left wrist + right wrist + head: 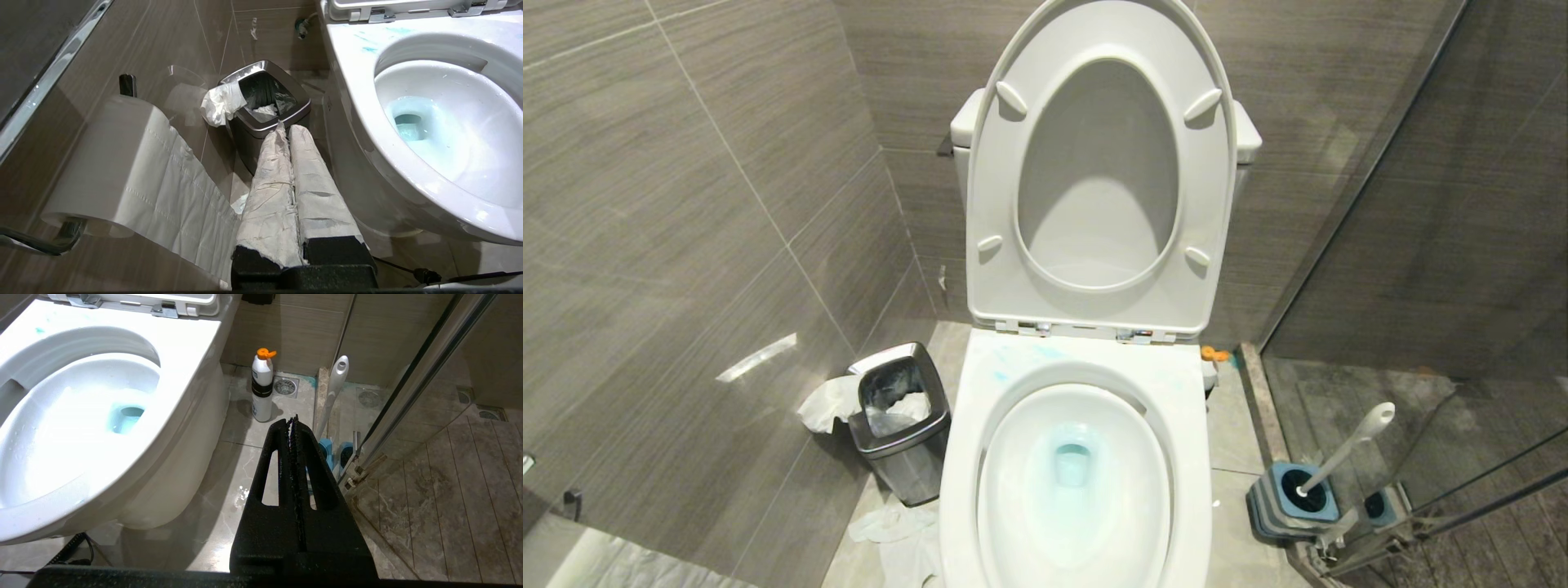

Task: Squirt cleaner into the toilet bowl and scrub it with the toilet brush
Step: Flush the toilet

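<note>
A grey-tiled bathroom with a glass shower screen. The toilet bowl (pixel 1078 482) stands open, seat and lid raised, with cleaner (pixel 1072 461) tinting its water blue-green. The toilet brush (pixel 1346 447) sits in its blue holder (pixel 1290 500) on the floor to the bowl's right. The left hand (pixel 286 128) hangs short of the steel waste bin (pixel 267 110), fingers pressed together and empty. The right hand (pixel 292 421), fingers together too, hangs near the brush.

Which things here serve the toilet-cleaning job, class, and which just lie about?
For the job: toilet bowl, blue cleaner tinting its water, toilet brush in its holder, orange-capped bottle.

Lying about: steel waste bin, toilet roll, crumpled paper.
</note>
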`<state>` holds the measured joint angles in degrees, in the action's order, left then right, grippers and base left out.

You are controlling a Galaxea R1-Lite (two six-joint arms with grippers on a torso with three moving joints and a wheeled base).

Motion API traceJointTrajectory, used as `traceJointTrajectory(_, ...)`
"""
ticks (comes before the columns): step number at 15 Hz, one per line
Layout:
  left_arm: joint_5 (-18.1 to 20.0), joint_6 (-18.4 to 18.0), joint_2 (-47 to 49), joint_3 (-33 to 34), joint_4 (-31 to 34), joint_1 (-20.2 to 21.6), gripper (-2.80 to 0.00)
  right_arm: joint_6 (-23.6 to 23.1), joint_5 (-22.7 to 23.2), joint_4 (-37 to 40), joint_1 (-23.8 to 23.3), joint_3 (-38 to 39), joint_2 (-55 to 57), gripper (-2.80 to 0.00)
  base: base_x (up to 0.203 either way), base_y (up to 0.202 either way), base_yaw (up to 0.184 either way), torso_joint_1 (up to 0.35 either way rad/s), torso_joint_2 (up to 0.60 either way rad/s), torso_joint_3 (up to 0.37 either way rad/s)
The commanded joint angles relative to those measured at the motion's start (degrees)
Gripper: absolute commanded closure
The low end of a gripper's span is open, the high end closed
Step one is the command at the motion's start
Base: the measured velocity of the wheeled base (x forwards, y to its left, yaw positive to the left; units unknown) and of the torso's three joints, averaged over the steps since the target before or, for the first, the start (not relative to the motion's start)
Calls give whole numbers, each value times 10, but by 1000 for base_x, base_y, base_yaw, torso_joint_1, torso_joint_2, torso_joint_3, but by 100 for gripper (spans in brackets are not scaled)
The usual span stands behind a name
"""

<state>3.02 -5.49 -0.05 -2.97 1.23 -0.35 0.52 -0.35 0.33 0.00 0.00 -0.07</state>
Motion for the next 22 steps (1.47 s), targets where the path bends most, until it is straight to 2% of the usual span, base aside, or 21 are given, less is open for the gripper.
traceJointTrajectory(1, 9, -1, 0, -6, 0, 0, 0, 0, 0, 0, 0, 0, 1, 0, 0, 0, 0, 0, 0, 0)
traceJointTrajectory(6, 48, -4, 13, -70, 45, 0, 0, 0, 0, 0, 0, 0, 1, 0, 0, 0, 0, 0, 0, 0)
traceJointTrajectory(8, 67, -7, 50, -113, 50, 0, 0, 0, 0, 0, 0, 0, 1, 0, 0, 0, 0, 0, 0, 0)
traceJointTrajectory(11, 74, -17, 113, -184, 48, 0, 0, 0, 0, 0, 0, 0, 1, 0, 0, 0, 0, 0, 0, 0)
traceJointTrajectory(19, 76, -21, 344, -391, 40, -1, 0, 0, 0, 0, 0, 0, 1, 0, 0, 0, 0, 0, 0, 0)
traceJointTrajectory(22, 99, -9, 457, -468, 29, -22, 0, 0, 0, 0, 0, 0, 1, 0, 0, 0, 0, 0, 0, 0)
